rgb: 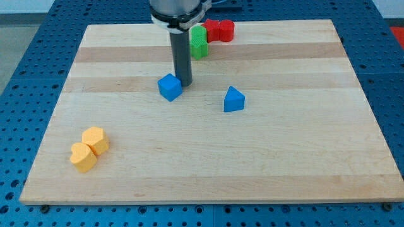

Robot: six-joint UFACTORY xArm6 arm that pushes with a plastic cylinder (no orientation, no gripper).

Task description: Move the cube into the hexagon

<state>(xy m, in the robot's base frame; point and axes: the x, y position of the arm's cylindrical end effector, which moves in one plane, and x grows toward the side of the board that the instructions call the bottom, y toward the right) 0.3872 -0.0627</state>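
A blue cube (169,87) lies a little above the middle of the wooden board (208,164). My tip (185,82) stands just at the cube's upper right side, touching or nearly touching it. A yellow hexagon (95,140) sits at the lower left, pressed against a yellow heart (83,157) below it. The rod rises from the tip toward the view's top.
A blue triangular block (233,99) lies right of the cube. A green block (199,43) stands at the top, partly behind the rod, with a red block (220,30) beside it on its right. Blue perforated table surrounds the board.
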